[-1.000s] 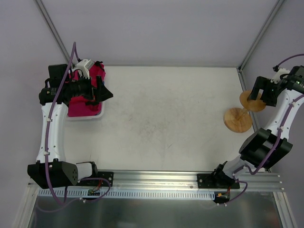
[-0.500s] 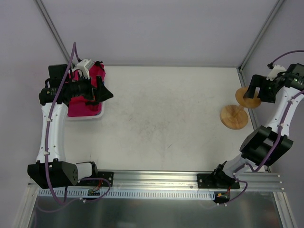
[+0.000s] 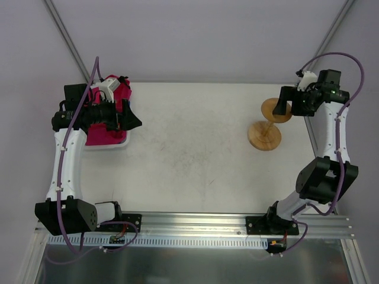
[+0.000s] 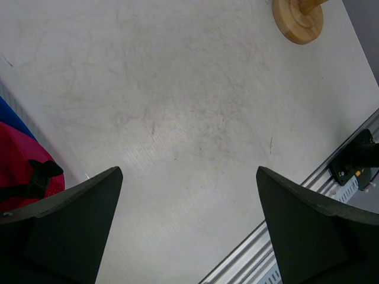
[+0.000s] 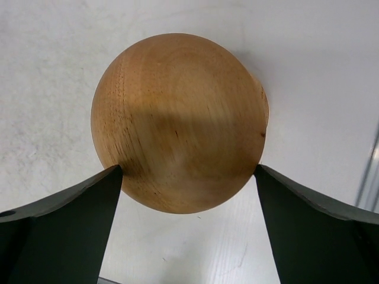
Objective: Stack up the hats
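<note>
Two fingers of the left gripper (image 4: 188,173) are standing spread over the table (image 4: 177,89); hats (image 4: 23,158) are lying just outside one finger, in the basket (image 3: 109,146). Right gripper (image 5: 188,173) is pinching the wooden stand (image 5: 177,118) top.

The left arm (image 3: 63,163) rises from its base along the left side with the wrist bent inward, the left gripper (image 3: 135,120) spread wide with nothing between its fingers, while the right arm (image 3: 330,139) stretches far up the right side, the right gripper (image 3: 285,102) clamped on a wooden knob (image 5: 177,118).
</note>
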